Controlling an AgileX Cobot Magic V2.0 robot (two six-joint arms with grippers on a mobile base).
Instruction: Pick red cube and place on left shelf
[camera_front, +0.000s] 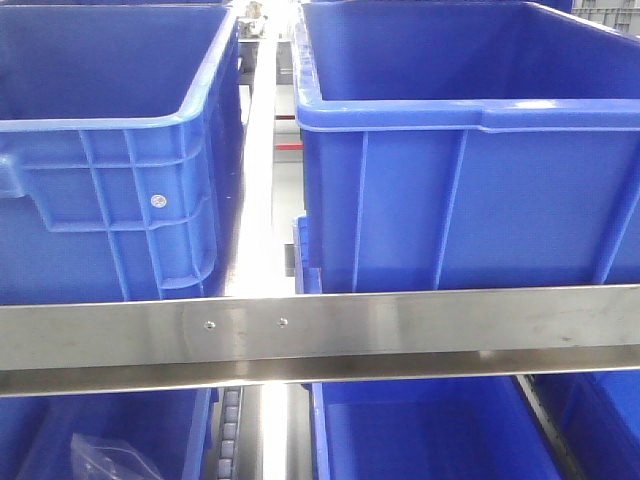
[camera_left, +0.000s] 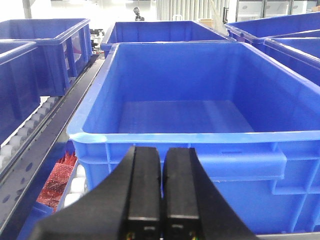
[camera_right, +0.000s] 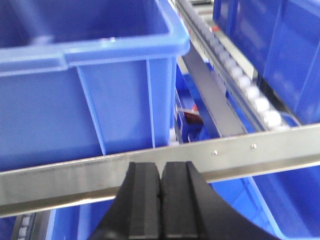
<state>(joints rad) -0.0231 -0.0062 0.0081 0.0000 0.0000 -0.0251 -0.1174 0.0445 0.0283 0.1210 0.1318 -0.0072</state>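
L gripper (camera_left: 161, 187) clenched, nothing btwn fingers, just in front of a large dark-blue plastic crate (camera_left: 200, 135). R gripper (camera_right: 161, 200) clenched too, near brushed stainless steel left shelf rail (camera_right: 240, 150) w/ two screw heads. Red cube not visible.

We see bright, even indoor light in all three views, falling from overhead. In the front view the steel rail (camera_front: 320, 330) carries a soft sheen with brighter patches near its middle, and the strip between the two crates (camera_front: 110, 150) is washed out to white. Under the rail the lower level sits in shadow. The left wrist view is sharp on the near crate (camera_left: 190, 115), while the far background at the top is overexposed. The right wrist view is blurred throughout, most at the top and right edges; its rail (camera_right: 225, 150) shows streaky glare, and the rollers (camera_right: 250, 90) smear into pale blobs.
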